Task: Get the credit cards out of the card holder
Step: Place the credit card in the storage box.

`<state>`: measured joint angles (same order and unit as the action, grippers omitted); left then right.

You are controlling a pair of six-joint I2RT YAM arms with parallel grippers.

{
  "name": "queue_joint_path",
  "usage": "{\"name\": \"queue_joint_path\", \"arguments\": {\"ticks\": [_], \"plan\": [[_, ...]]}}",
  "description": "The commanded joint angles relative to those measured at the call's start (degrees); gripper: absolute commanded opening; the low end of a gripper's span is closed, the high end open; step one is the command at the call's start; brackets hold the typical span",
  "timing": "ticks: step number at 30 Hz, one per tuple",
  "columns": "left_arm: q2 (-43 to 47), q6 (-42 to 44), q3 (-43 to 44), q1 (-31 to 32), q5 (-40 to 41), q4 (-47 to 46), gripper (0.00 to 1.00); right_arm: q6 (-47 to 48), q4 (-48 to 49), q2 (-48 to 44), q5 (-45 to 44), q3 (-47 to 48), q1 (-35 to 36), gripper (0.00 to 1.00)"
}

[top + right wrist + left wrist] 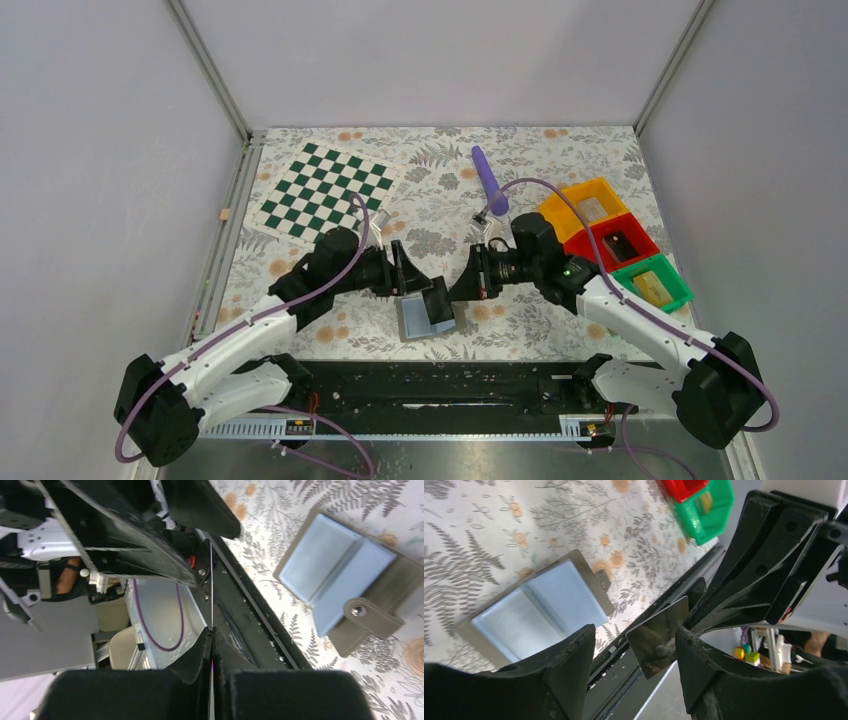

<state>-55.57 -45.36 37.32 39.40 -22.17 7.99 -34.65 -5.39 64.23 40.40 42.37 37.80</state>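
Note:
The grey card holder [412,322] lies open on the table, its light blue inner faces up; it also shows in the left wrist view [539,612] and in the right wrist view [335,575]. My right gripper [212,639] is shut on a dark, glossy credit card [659,640], held above the holder. The right wrist view shows the card edge-on as a thin line [212,590]. My left gripper [634,632] is open, with the free end of the card between its fingers. No other card shows in the holder.
Yellow [585,205], red [620,240] and green [655,285] bins stand at the right, each with a small item inside. A green chessboard [325,190] lies at the back left. A purple stick [490,180] lies at the back middle.

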Motion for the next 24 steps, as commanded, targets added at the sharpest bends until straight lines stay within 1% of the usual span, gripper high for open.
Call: {"name": "queue_joint_path", "arguments": {"ticks": [1,4,6,9,12,15,17,19,20,22,24], "plan": [[0.24,-3.05,-3.02,-0.23,-7.41,-12.11,0.60,-4.41,8.27,-0.15,7.45,0.50,-0.28,0.00],[0.37,-4.13,-4.12,-0.24,-8.41,-14.30,0.60,-5.64,10.28,-0.19,7.85,-0.13,-0.34,0.00],[1.26,-5.05,-4.88,-0.24,-8.57,-15.99,0.55,-5.56,10.31,0.45,8.07,-0.22,-0.34,0.00],[1.92,-6.30,-5.33,-0.26,-8.62,-17.22,0.41,-5.48,10.31,1.41,8.10,-0.67,-0.30,0.00],[1.58,-8.21,-5.88,-0.26,-9.59,-18.96,0.26,-4.83,10.03,1.03,5.72,-1.50,-0.32,0.01],[1.15,-11.66,-7.14,-0.20,-9.92,-21.44,0.12,-2.67,6.89,0.28,2.26,-0.95,-0.28,0.11],[1.07,-13.43,-7.70,-0.21,-9.20,-21.65,0.01,-0.33,2.45,-0.15,-0.58,0.22,-0.31,0.18],[1.20,-14.85,-8.09,-0.35,-8.05,-20.80,0.00,2.94,-1.83,-0.98,-4.75,1.42,-0.32,0.29],[1.43,-15.56,-8.20,-0.50,-7.41,-20.40,0.00,4.25,-3.52,-1.61,-7.28,1.74,-0.28,0.32],[1.76,-17.15,-7.47,-0.97,-4.78,-15.63,0.00,6.06,-5.13,-3.40,-10.99,1.69,-0.28,0.34],[1.65,-19.43,-5.89,-1.77,-2.43,-9.25,0.00,7.23,-5.29,-5.05,-15.29,1.55,-0.20,0.33]]}}
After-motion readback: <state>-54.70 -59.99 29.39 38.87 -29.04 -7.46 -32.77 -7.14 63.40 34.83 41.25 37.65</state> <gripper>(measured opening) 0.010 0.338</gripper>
